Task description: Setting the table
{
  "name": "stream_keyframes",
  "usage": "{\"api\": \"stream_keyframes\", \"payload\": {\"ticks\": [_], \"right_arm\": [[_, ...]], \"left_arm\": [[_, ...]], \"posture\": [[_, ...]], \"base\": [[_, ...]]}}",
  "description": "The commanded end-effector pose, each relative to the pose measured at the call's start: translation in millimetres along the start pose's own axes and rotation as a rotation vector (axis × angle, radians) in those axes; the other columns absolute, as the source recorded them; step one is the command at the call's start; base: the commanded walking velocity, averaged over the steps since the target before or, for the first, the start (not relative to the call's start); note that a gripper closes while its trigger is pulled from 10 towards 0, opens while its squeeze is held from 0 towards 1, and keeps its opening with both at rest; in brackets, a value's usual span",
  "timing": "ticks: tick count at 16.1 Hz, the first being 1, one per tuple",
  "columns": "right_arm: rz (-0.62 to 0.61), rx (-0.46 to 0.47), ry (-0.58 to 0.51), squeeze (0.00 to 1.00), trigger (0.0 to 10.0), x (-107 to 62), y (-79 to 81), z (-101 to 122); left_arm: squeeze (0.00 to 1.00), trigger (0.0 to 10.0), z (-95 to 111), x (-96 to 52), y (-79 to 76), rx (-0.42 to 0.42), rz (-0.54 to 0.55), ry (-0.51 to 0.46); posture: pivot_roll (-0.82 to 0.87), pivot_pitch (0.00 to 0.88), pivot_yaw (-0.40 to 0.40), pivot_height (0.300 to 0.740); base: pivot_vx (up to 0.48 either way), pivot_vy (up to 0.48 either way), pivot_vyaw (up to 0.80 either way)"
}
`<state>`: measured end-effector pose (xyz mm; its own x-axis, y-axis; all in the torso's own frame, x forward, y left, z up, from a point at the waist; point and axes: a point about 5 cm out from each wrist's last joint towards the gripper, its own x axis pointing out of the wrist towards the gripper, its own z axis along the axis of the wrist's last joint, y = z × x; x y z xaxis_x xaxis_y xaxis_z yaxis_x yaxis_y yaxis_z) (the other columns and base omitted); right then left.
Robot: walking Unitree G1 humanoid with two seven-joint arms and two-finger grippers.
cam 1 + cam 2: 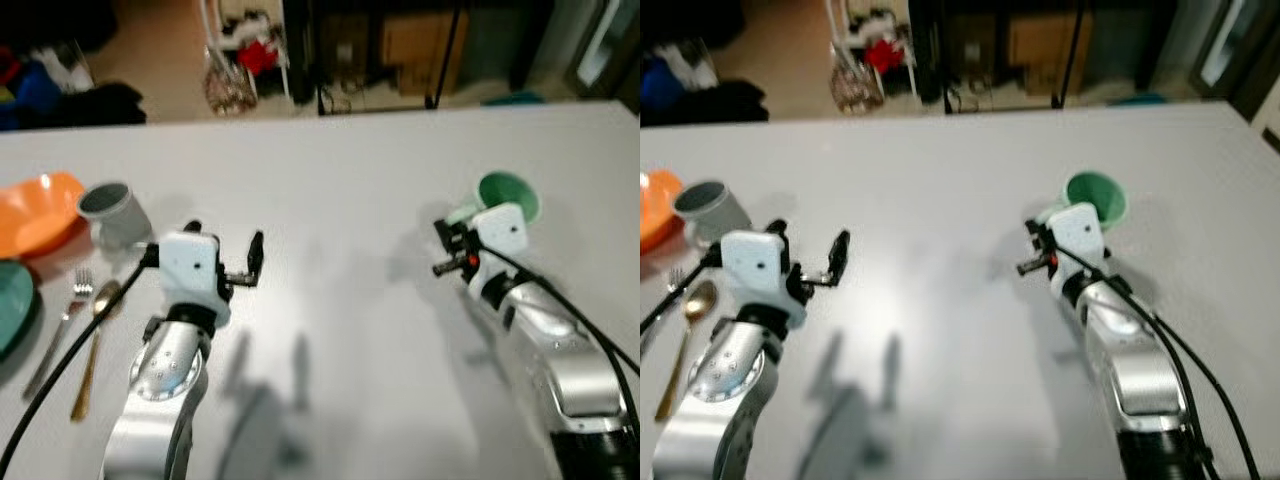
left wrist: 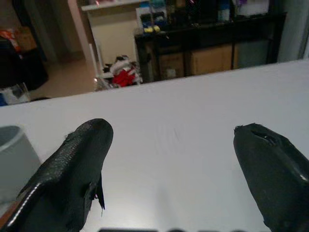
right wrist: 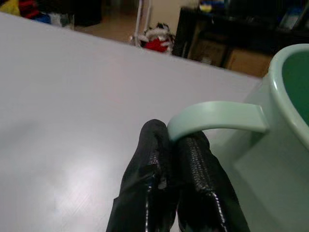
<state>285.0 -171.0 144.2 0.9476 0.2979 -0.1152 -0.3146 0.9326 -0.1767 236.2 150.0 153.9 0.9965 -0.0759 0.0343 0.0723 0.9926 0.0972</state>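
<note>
A pale green mug (image 1: pixel 510 195) is held up above the white table (image 1: pixel 340 160) at the right. My right gripper (image 1: pixel 443 247) is shut on its handle (image 3: pixel 217 118), which arches across the fingertips (image 3: pixel 159 140) in the right wrist view. My left gripper (image 1: pixel 224 240) hovers open over the table's left-middle with nothing between its fingers (image 2: pixel 82 154). Just to its left stands a grey mug (image 1: pixel 115 212). An orange bowl (image 1: pixel 35 210), a dark green plate (image 1: pixel 12 300), a fork (image 1: pixel 65 320) and a gold spoon (image 1: pixel 95 340) lie at the left edge.
A broad bare stretch of table lies between the two grippers. Beyond the far edge are the floor, a dark shelf unit (image 1: pixel 400 50) and a heap of red and white things (image 1: pixel 250 55).
</note>
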Motion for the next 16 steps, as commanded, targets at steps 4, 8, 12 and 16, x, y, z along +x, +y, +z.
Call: {"api": "stream_keyframes", "payload": {"ticks": [4,8,12,16], "right_arm": [[0.024,0.043,-0.011,0.0,10.0,7.8,4.3,4],[0.068,-0.002,0.017,0.0,10.0,30.1,5.6,1],[0.112,-0.039,0.027,0.0,10.0,69.2,2.1,0],[0.111,-0.071,0.092,0.0,10.0,90.1,-5.2,-7]], "left_arm": [[0.0,10.0,-4,-7.4,2.8,0.032,-0.045,0.036],[0.0,10.0,-2,-5.2,-4.0,0.048,-0.175,0.045],[0.0,10.0,3,0.3,-8.2,0.07,-0.306,0.05],[0.0,10.0,8,2.0,-12.9,0.07,-0.367,0.048]], "posture": [[-0.1,0.077,0.059,0.74],[-0.09,0.078,0.072,0.74],[-0.07,0.085,0.086,0.74],[-0.03,0.108,0.095,0.74]], "base": [[0.0,0.0,0.0],[0.0,0.0,0.0],[0.0,0.0,0.0],[0.0,0.0,0.0]]}}
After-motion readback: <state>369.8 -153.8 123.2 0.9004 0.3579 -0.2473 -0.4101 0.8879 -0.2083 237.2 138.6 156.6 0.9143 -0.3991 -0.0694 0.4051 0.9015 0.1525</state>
